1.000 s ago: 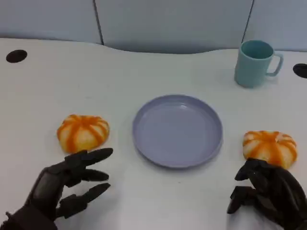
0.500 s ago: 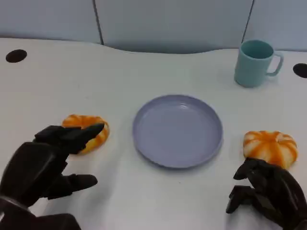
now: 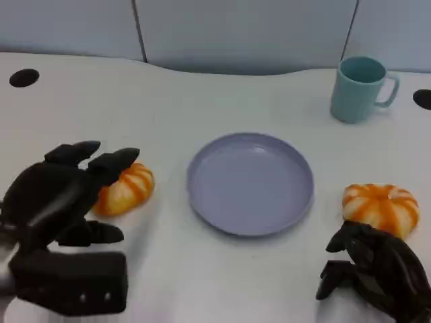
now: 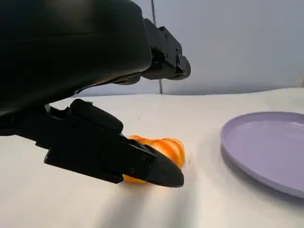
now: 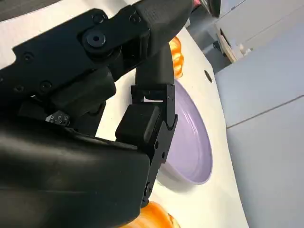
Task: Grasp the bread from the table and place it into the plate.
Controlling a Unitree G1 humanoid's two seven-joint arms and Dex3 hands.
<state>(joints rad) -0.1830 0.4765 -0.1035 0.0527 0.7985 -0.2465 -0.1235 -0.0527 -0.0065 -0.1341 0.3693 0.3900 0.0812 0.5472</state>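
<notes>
At the far right of the white bench [image 3: 202, 87] stands a teal mug [image 3: 361, 88], well apart from the lilac plate [image 3: 250, 182] at centre. One bread [image 3: 126, 189] lies left of the plate, under the spread, empty left hand [image 3: 57, 195]. Another bun [image 3: 380, 208] lies right, just beyond the curled, empty right hand [image 3: 374, 272]. No writing is legible.

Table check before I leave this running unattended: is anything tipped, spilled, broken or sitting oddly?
Nothing stands out. The plate lies flat and bare, the mug stands upright, and a bread roll sits on the table at each side, both intact. The left hand is over the left roll with its fingers apart.
</notes>
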